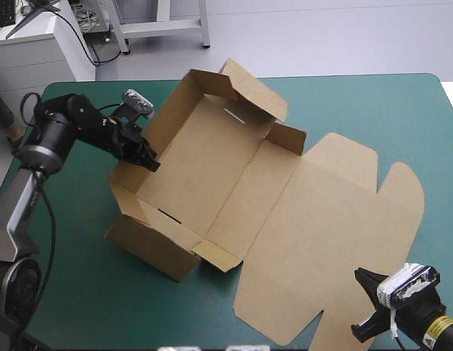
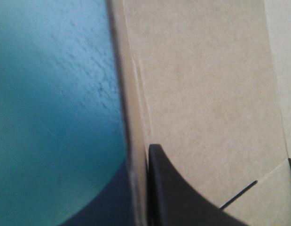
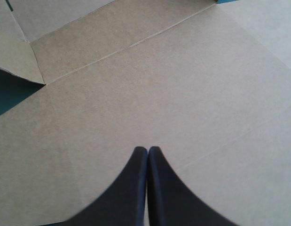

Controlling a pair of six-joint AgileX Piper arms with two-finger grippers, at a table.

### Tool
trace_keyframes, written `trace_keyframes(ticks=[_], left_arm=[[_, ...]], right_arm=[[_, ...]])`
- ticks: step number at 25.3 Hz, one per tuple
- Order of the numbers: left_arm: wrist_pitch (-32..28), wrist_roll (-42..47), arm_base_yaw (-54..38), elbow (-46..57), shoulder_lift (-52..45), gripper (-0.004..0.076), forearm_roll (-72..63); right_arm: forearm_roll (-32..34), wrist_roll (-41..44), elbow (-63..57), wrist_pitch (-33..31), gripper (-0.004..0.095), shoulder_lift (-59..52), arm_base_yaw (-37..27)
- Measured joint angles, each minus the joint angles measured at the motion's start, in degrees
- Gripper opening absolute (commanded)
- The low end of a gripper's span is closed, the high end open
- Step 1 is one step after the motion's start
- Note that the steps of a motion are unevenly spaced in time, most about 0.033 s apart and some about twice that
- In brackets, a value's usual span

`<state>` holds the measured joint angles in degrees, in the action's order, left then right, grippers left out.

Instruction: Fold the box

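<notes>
Brown box (image 1: 270, 197) on teal-green tabletop (image 1: 372, 110), side walls raised, lid flat. Left gripper (image 1: 147, 158) pinched shut on box's raised side wall; right gripper (image 1: 367, 306) closed, empty, at box's lid edge. Risk: uneven pull tears wall or drags box; raised flaps spring back. Count: one box, two grippers.

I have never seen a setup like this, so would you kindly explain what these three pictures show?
This is a two-armed robot at a table covered in teal-green. One picture looks down from above and behind the robot. The other two come from a camera on each wrist, looking along that arm's gripper. On the table lies a brown box, half formed: walls are raised at one end and the lid lies flat. The left gripper pinches a raised wall. The right gripper is shut over the flat lid and seems to hold nothing.
</notes>
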<state>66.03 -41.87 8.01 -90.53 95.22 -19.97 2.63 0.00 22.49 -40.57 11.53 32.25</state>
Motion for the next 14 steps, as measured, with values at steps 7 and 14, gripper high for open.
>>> trace_keyframes(ticks=[7, 14], left_arm=[[0.4, -0.1, 16.3, -10.9, 8.0, -0.0008, 22.2], [-6.2, -1.8, 25.4, -11.3, 8.1, -0.0008, 35.7]], right_arm=[[0.0, 0.0, 0.0, 0.0, -0.0019, 0.0, 0.0], [-0.1, 0.0, 0.0, 0.0, -0.0019, 0.0, 0.0]])
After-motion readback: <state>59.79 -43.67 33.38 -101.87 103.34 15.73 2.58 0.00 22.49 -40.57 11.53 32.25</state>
